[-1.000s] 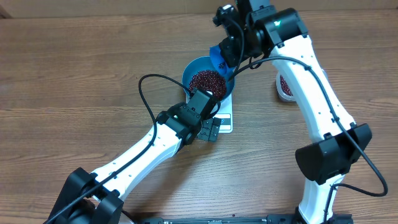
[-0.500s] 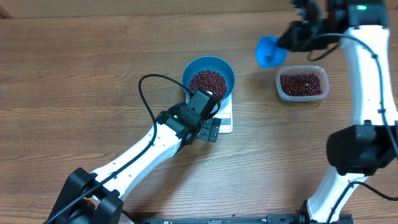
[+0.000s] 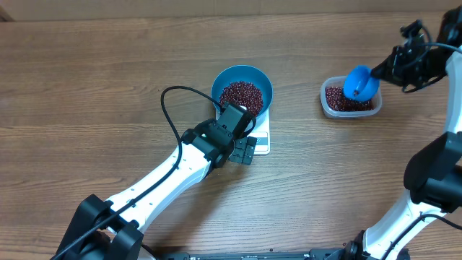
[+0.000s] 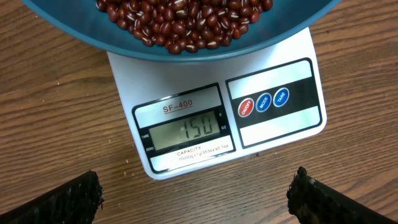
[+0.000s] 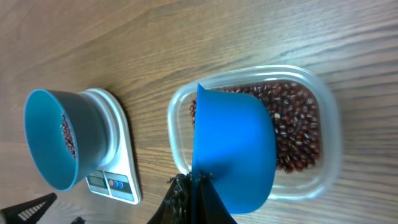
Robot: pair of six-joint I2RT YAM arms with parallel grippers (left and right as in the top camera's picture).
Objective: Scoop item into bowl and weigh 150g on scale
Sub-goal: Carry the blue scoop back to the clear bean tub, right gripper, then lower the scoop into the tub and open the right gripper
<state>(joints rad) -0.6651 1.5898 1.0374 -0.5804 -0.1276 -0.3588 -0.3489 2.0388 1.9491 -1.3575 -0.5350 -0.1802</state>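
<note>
A wide wooden table (image 3: 86, 87) fills the scene. The white left arm (image 3: 166, 177) reaches diagonally across it from the near-left corner, with a black cable (image 3: 164, 108) looping above its forearm. The right arm (image 3: 451, 108) rises along the far right edge and bends in toward the back of the table.

Near the middle sits the deep blue bowl (image 3: 245, 73), resting on the white scale (image 3: 261, 137). The bowl overhangs most of the scale's platform, so only the front strip of the scale shows. The left gripper (image 3: 243, 150) hovers just in front of that strip with its jaws spread wide and nothing between them. Its wrist camera looks straight down at the scale's front.

To the right, well apart from the bowl, lies a clear plastic tub (image 3: 326, 101). The right gripper (image 3: 390, 68) has its jaws pressed tight on the handle of a small blue scoop (image 3: 359, 83). The scoop hangs over the tub, tipped on its side. I cannot tell whether it touches what lies below.

The dark red-brown beans (image 3: 240, 94) form a heap inside the bowl. A second layer of them covers the floor of the tub.

On the scale's front edge the display (image 4: 185, 129) reads 150. Beside it are three small round buttons (image 4: 263, 101), one red and two blue.
</note>
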